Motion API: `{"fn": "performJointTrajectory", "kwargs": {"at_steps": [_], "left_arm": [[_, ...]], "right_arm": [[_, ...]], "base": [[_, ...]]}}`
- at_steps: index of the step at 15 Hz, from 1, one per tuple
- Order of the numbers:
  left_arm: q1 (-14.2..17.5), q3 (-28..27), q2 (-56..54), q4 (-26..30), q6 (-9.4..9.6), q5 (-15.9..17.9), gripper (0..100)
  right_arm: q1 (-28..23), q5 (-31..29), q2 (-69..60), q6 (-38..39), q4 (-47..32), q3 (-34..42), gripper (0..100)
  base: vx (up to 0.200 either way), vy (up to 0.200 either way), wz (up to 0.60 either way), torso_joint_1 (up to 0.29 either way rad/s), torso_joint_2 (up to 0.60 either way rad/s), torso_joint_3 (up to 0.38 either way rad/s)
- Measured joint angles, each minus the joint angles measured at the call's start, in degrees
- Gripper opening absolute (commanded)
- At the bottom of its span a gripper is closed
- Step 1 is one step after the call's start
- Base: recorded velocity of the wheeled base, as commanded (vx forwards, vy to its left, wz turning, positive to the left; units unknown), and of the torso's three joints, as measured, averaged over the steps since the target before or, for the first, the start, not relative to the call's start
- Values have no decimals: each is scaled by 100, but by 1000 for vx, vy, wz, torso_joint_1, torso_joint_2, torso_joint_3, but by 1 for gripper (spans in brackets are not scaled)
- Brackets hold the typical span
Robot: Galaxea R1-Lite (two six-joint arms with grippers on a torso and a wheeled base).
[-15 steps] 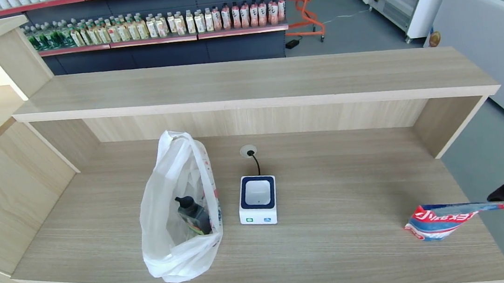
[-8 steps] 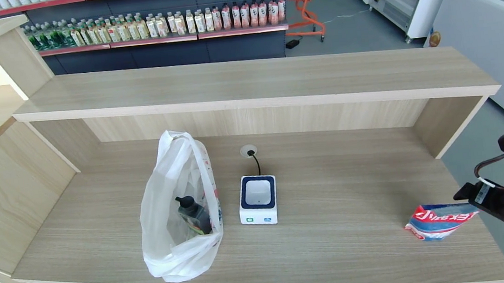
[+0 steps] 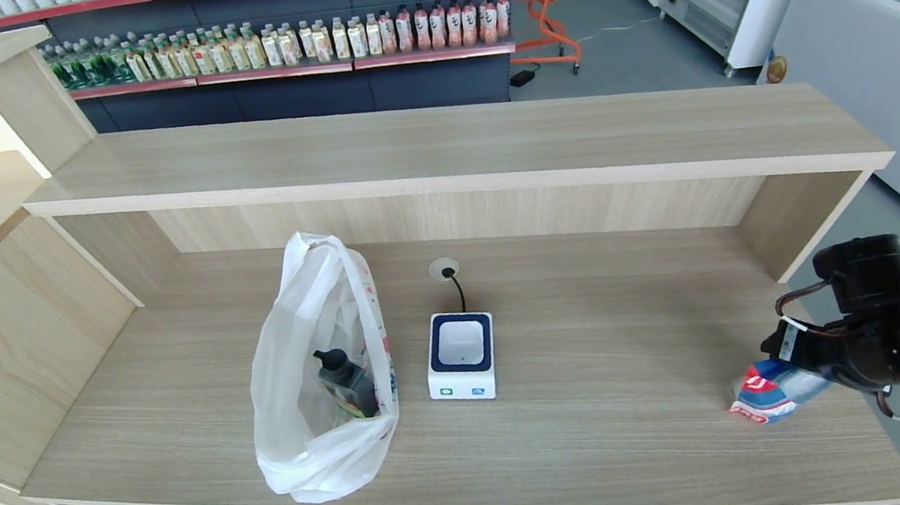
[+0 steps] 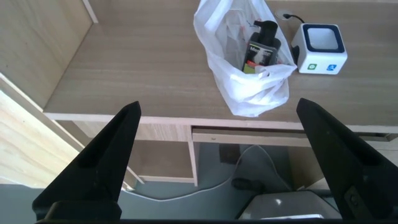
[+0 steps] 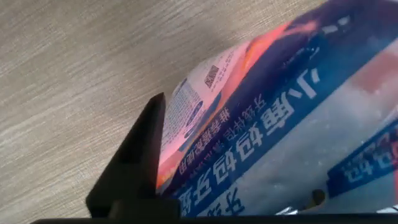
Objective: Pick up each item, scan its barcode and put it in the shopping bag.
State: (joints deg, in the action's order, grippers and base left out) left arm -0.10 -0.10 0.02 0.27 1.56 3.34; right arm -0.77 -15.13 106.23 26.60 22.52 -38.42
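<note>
A red, blue and white dental floss packet (image 3: 766,393) lies near the counter's right end, its right part hidden under my right gripper (image 3: 794,346). In the right wrist view the packet (image 5: 280,124) presses against one dark finger (image 5: 134,168), and the gripper is closing on it. The white shopping bag (image 3: 317,383) stands open left of centre, with a dark bottle (image 3: 344,385) inside. The white and blue scanner (image 3: 461,356) sits just right of the bag. My left gripper (image 4: 217,107) hangs open in front of the counter's front edge, short of the bag (image 4: 249,81), bottle (image 4: 260,46) and scanner (image 4: 320,40).
A raised wooden ledge (image 3: 448,152) runs along the back, and side walls close both ends. The scanner's cable goes into a hole (image 3: 443,270) behind it. A drawer front (image 4: 280,134) sits under the counter. Bare counter (image 3: 611,353) lies between scanner and packet.
My right arm has swung in from beyond the counter's right edge to above the packet. The packet now shows shorter, with its right end covered. Bag, bottle and scanner have stayed put.
</note>
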Motion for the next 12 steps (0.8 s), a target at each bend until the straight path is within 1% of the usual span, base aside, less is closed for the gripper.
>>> {"fn": "performJointTrajectory", "kwargs": {"at_steps": [5,6,7,8,10,11,12], "left_arm": [[0,0,0,0,0,2,100],[0,0,0,0,2,2,100],[0,0,0,-2,2,0,100],[0,0,0,-2,0,0,100],[0,5,0,-2,0,5,100],[0,5,0,0,0,0,100],[0,5,0,0,0,0,100]], "right_arm": [[110,-101,249,-189,15,-16,0],[115,-112,245,-506,61,-33,0],[117,-60,218,-596,239,-84,0],[118,141,162,-624,446,-134,0],[77,1415,-151,-842,644,-184,0],[13,2226,-384,-1000,649,-193,0],[-63,3206,-689,-1123,584,-197,0]], "base": [[0,0,0,0,0,0],[0,0,0,0,0,0],[0,0,0,0,0,0],[0,0,0,0,0,0],[0,0,0,0,0,0],[0,0,0,0,0,0],[0,0,0,0,0,0]]}}
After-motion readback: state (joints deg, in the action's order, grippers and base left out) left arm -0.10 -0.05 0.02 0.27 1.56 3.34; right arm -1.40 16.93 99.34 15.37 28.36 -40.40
